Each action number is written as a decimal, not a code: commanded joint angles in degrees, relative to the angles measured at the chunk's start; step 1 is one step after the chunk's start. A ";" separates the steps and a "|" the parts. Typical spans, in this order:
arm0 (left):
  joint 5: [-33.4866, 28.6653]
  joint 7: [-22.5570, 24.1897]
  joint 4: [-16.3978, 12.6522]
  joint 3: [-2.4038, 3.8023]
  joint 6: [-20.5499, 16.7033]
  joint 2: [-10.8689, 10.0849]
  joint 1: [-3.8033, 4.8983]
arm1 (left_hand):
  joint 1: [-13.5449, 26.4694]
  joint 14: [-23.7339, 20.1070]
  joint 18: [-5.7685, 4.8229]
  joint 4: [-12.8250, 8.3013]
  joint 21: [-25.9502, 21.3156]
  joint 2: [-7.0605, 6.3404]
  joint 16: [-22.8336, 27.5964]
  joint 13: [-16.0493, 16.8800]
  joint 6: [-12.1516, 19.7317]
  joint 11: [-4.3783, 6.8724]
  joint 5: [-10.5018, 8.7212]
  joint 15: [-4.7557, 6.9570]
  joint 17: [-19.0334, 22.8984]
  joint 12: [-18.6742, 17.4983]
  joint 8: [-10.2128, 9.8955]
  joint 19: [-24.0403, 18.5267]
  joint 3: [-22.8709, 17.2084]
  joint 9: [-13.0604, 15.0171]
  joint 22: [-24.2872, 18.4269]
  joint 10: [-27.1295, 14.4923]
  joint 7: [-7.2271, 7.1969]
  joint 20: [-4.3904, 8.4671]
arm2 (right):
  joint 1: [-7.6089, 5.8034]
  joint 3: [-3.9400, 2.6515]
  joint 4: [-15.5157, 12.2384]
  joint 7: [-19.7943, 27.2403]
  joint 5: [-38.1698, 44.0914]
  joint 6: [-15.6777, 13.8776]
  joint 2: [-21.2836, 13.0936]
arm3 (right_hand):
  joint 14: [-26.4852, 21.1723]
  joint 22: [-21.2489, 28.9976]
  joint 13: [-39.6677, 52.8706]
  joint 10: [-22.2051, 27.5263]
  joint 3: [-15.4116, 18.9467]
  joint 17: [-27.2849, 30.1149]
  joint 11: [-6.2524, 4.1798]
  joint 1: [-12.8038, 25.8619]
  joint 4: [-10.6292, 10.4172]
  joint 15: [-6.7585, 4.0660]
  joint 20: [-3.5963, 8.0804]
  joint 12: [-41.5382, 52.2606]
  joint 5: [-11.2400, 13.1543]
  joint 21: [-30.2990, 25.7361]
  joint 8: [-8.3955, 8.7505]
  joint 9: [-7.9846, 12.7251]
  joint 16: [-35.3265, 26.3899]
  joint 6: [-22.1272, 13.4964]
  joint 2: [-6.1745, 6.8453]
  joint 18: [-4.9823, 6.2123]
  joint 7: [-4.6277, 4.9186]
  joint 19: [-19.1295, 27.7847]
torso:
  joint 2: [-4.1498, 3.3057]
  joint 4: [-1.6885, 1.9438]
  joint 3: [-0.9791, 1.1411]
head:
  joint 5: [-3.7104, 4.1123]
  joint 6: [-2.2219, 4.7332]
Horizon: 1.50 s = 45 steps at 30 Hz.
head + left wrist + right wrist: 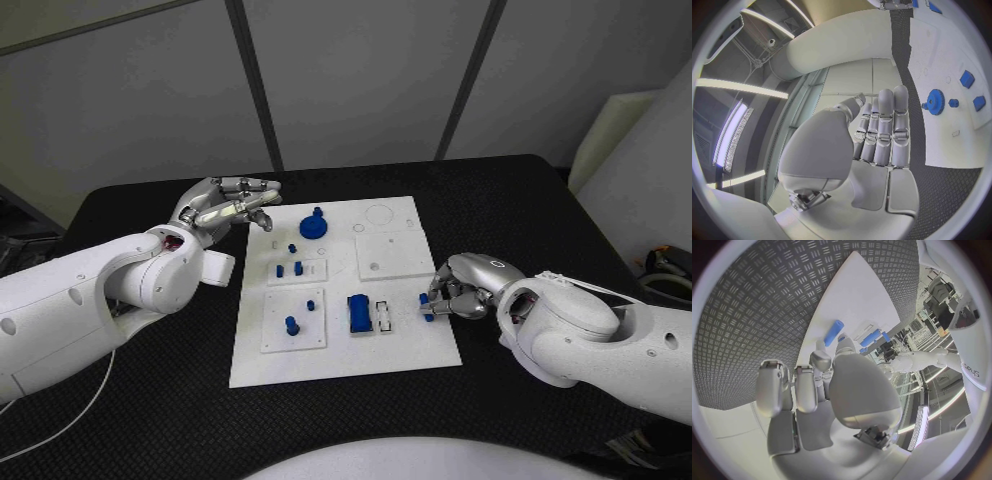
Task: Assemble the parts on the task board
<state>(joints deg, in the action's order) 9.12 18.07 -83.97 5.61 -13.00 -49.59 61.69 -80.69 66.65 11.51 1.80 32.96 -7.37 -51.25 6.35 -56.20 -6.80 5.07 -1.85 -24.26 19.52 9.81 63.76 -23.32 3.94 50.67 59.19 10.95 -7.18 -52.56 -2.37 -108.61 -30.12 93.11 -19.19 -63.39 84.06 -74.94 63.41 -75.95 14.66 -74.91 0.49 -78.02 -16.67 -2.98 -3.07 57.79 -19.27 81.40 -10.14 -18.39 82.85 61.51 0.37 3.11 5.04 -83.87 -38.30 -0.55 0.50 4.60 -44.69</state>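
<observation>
Presently the right hand [459,292] sits at the right edge of the task board [346,360], its fingers curled around a small blue part [426,299] pinched at the tips; the right wrist view suggests a blue piece at the fingertips, though the exact contact is partly hidden. Just beside that part, toward the board's middle, lies a white slotted fixture [385,315], and next to it stands the blue block [358,313]. In my judgement the step in hand is seating the pinched part into a socket near the fixture; to do it well the hand should keep the piece upright, line it over the opening before lowering, and release only once it is seated. The left hand [228,207] hovers at the board's far left corner, holding nothing, its fingers extended and lying close together in the left wrist view. The blue gear [315,226] lies near it on the board, apart from its fingers.
</observation>
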 commanded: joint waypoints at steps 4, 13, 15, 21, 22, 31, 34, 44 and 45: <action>-0.09 0.22 -0.11 0.03 0.58 0.04 0.05 | -0.12 -0.43 -1.07 0.05 -0.31 0.46 -0.04 0.10 0.40 0.02 -0.12 -0.11 0.14 0.46 0.32 -0.30 0.37 0.02 -0.13 -0.62 0.13 -0.27 | 0.02 0.02 0.70 -1.35 2.15 3.98 0.94 | 3.65 -3.31 0.98 -0.57 0.17 -3.32 -0.05 -0.81 0.73 -0.49 0.26 1.21 -0.31 0.32 -0.04 -0.32 0.42 0.19 -0.24 -0.33 -0.04 -0.17 | 0.00 -0.04 -0.03 | -0.11 -0.28; -0.09 0.13 -0.13 0.03 0.62 -0.06 0.04 | -0.12 -0.43 -1.07 0.05 -0.31 0.46 -0.04 0.10 0.40 0.02 -0.12 -0.11 0.14 0.46 0.32 -0.30 0.37 0.02 -0.13 -0.62 0.13 -0.27 | 0.47 0.03 1.04 -1.42 7.30 9.53 1.97 | 3.91 -4.09 2.69 -0.94 -1.16 -4.72 -0.24 -7.28 4.15 -0.69 0.45 2.97 3.53 0.82 -0.44 -0.97 1.18 0.58 -0.20 -0.50 -0.17 -0.52 | 0.06 0.00 -0.05 | -0.20 -0.58; -0.09 0.10 -0.13 0.03 0.63 -0.10 0.04 | -0.13 -0.43 -1.07 0.05 -0.32 0.47 -0.04 0.10 0.40 0.01 -0.12 -0.11 0.14 0.48 0.33 -0.30 0.38 0.02 -0.13 -0.63 0.13 -0.27 | 0.56 0.04 1.01 -1.46 8.60 10.83 2.21 | 3.94 -4.21 3.20 -1.11 -1.79 -4.94 -0.29 -8.53 4.87 -0.70 0.46 3.53 5.57 0.89 -0.56 -1.12 1.30 0.74 -0.37 -0.53 -0.21 -0.56 | 0.08 0.01 -0.04 | -0.19 -0.64; -0.09 0.01 -0.16 0.03 0.69 -0.19 0.04 | -0.13 -0.44 -1.07 0.05 -0.33 0.47 -0.04 0.11 0.42 0.01 -0.12 -0.11 0.15 0.50 0.35 -0.30 0.39 0.02 -0.14 -0.65 0.13 -0.28 | 0.74 0.04 0.85 -1.59 11.19 13.27 2.66 | 3.99 -4.41 3.82 -1.24 -2.59 -5.28 -0.33 -10.05 5.89 -0.71 0.47 4.20 6.12 1.01 -0.65 -1.28 1.47 0.81 -0.30 -0.58 -0.24 -0.64 | 0.09 0.00 -0.05 | -0.27 -0.72; -0.09 -0.01 -0.17 0.03 0.70 -0.21 0.04 | -0.13 -0.44 -1.07 0.05 -0.33 0.47 -0.04 0.11 0.42 0.01 -0.12 -0.11 0.15 0.50 0.35 -0.30 0.39 0.02 -0.14 -0.65 0.13 -0.28 | 0.76 0.04 0.80 -1.62 11.54 13.55 2.73 | 3.99 -4.43 3.84 -1.23 -2.66 -5.29 -0.32 -10.15 5.95 -0.71 0.46 4.21 6.08 1.03 -0.65 -1.30 1.48 0.81 -0.30 -0.58 -0.24 -0.65 | 0.07 -0.04 -0.04 | -0.31 -0.70; -0.09 -0.04 -0.23 0.03 0.74 -0.28 0.03 | -0.13 -0.44 -1.07 0.05 -0.33 0.47 -0.04 0.11 0.42 0.01 -0.12 -0.11 0.15 0.50 0.35 -0.30 0.39 0.02 -0.14 -0.65 0.13 -0.28 | 0.85 0.04 0.10 -2.46 12.51 10.52 2.71 | 4.06 -4.87 4.99 -1.49 -5.17 -5.77 -0.75 -11.92 6.43 -1.02 0.66 5.37 -1.12 1.31 -1.05 -1.65 1.70 1.64 -1.73 -0.66 -0.74 -0.85 | 0.05 -0.07 -0.03 | -0.44 -0.69; -0.09 -0.04 -0.25 0.03 0.75 -0.27 0.03 | -0.13 -0.44 -1.07 0.05 -0.33 0.47 -0.04 0.11 0.42 0.01 -0.12 -0.11 0.15 0.50 0.35 -0.30 0.39 0.02 -0.14 -0.65 0.13 -0.28 | 0.85 0.03 -0.55 -3.28 11.25 7.12 2.37 | 4.12 -5.16 5.30 -1.59 -7.25 -6.11 -1.03 -13.14 6.72 -1.28 0.93 5.64 -1.62 1.52 -1.20 -1.82 1.89 1.93 -2.77 -0.72 -1.03 -1.00 | 0.06 -0.04 -0.05 | -0.48 -0.68; -0.09 -0.04 -0.27 0.03 0.71 -0.26 0.02 | -0.21 -0.47 -1.06 -0.01 -0.35 0.49 -0.05 0.12 0.44 0.02 -0.11 -0.11 0.18 0.56 0.38 -0.30 0.40 0.02 -0.15 -0.70 0.13 -0.28 | 0.80 -0.01 -2.75 -4.42 4.02 -1.05 1.82 | 4.23 -5.67 5.75 -2.04 -10.73 -6.68 -1.26 -12.73 6.44 -1.50 1.24 6.05 -4.61 1.88 -1.70 -2.50 2.19 2.22 -2.07 -0.83 -1.33 -1.25 | 0.07 -0.03 -0.05 | -0.68 -0.73; -0.09 -0.05 -0.28 0.03 0.71 -0.26 0.02 | -0.21 -0.47 -1.06 -0.01 -0.35 0.49 -0.05 0.12 0.44 0.02 -0.11 -0.11 0.18 0.56 0.38 -0.30 0.40 0.02 -0.15 -0.70 0.13 -0.28 | 0.80 -0.01 -2.97 -4.44 3.43 -1.79 1.82 | 4.23 -5.68 5.80 -2.09 -11.17 -6.70 -1.27 -12.51 6.32 -1.51 1.26 6.08 -4.74 1.89 -1.73 -2.59 2.20 2.17 -1.83 -0.83 -1.34 -1.25 | 0.07 -0.03 -0.04 | -0.72 -0.73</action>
<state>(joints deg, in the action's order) 9.12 17.95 -84.10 5.61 -12.90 -49.85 61.63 -80.69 66.65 11.51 1.80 32.96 -7.37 -51.25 6.38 -56.20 -6.79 5.07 -1.85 -24.14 19.91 9.81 63.76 -23.32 3.94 50.61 58.79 10.94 -7.18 -51.72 -2.38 -111.17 -33.48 100.72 -16.53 -61.58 84.04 -74.92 66.70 -76.78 3.73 -74.94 0.10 -89.00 -10.36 -4.00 -2.22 62.59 -23.64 82.93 -11.23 -19.83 84.85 62.97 -0.34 3.10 4.25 -83.85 -38.24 -0.59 0.44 3.98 -45.41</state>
